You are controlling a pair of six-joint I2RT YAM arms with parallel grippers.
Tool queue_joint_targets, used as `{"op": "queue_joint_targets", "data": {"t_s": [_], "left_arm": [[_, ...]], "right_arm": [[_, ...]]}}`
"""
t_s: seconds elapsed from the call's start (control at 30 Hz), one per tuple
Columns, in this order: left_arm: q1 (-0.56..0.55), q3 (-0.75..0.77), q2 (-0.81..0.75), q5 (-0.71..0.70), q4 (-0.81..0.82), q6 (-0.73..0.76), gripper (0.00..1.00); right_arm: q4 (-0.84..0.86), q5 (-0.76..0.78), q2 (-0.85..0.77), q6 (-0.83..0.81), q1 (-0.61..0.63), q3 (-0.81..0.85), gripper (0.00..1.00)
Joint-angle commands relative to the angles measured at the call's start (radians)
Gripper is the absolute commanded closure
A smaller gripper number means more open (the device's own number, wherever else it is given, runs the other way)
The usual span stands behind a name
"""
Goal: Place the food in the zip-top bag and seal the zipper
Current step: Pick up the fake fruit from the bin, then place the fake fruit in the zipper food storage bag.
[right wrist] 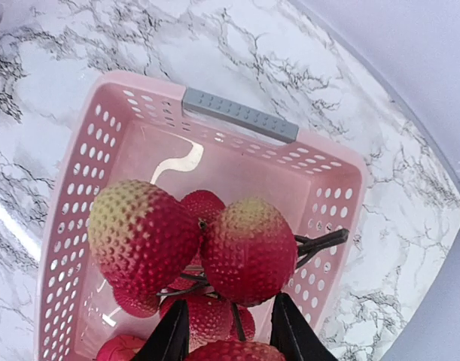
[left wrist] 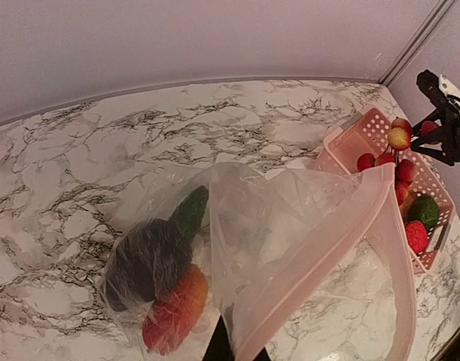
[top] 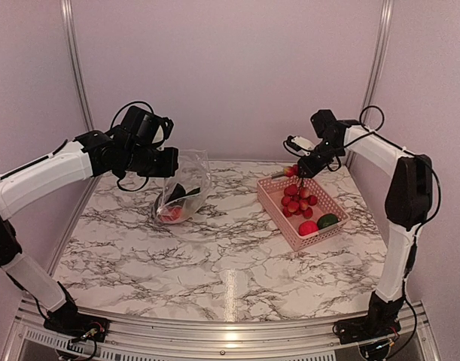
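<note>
The clear zip-top bag (top: pixel 183 194) stands on the table at the left with a dark eggplant (left wrist: pixel 143 259), a green vegetable (left wrist: pixel 190 212) and an orange-red piece (left wrist: pixel 177 308) inside. My left gripper (top: pixel 168 162) is shut on the bag's upper edge and holds the mouth up; its fingertips (left wrist: pixel 214 347) pinch the plastic by the pinkish zipper strip (left wrist: pixel 327 256). My right gripper (top: pixel 297 171) is shut on a bunch of red-yellow round fruits (right wrist: pixel 245 248) on dark stems, lifted over the far end of the pink basket (right wrist: pixel 214 150).
The pink basket (top: pixel 284 226) sits at the right of the table and holds a red piece (top: pixel 308 227) and a green piece (top: pixel 327 220), with the lower fruits of the held bunch still hanging in it. A grey handle (right wrist: pixel 241 114) is on its far rim. Walls stand close behind.
</note>
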Motion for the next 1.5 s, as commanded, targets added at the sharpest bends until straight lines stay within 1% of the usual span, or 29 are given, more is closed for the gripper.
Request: {"op": "queue_joint_targets", "data": {"t_s": [0.0,0.13,0.3,0.53,0.6,0.73,0.9,0.97,1.2,1.33,1.47], "left_arm": [[0.002,-0.004,0.007,0.021,0.029,-0.016,1.00],[0.003,-0.002,0.014,0.030,0.041,-0.026,1.00],[0.003,-0.004,0.023,0.051,0.067,-0.055,1.00],[0.001,-0.015,0.043,0.140,0.130,-0.118,1.00],[0.001,-0.006,0.055,0.162,0.134,-0.125,1.00],[0.001,0.025,0.078,0.177,0.120,-0.131,1.00],[0.001,0.039,0.082,0.213,0.137,-0.157,1.00],[0.001,0.042,0.087,0.227,0.151,-0.174,1.00],[0.000,0.052,0.117,0.269,0.215,-0.236,1.00],[-0.003,0.055,0.144,0.310,0.256,-0.278,1.00],[-0.012,0.061,0.166,0.355,0.308,-0.325,1.00]], "right_arm": [[0.023,-0.077,-0.113,0.013,-0.004,0.026,0.68],[0.020,-0.163,-0.166,0.018,-0.003,0.068,0.68],[0.057,-0.278,-0.238,0.021,0.007,0.097,0.68],[0.137,-0.474,-0.317,0.050,0.044,0.119,0.66],[0.148,-0.515,-0.313,0.065,0.070,0.147,0.65],[0.150,-0.579,-0.280,0.074,0.138,0.258,0.64],[0.247,-0.667,-0.243,0.155,0.193,0.337,0.64],[0.255,-0.701,-0.208,0.181,0.206,0.390,0.64],[0.315,-0.798,-0.150,0.245,0.254,0.455,0.64],[0.319,-0.809,-0.130,0.239,0.291,0.488,0.64],[0.375,-0.832,-0.119,0.277,0.307,0.486,0.64]]}}
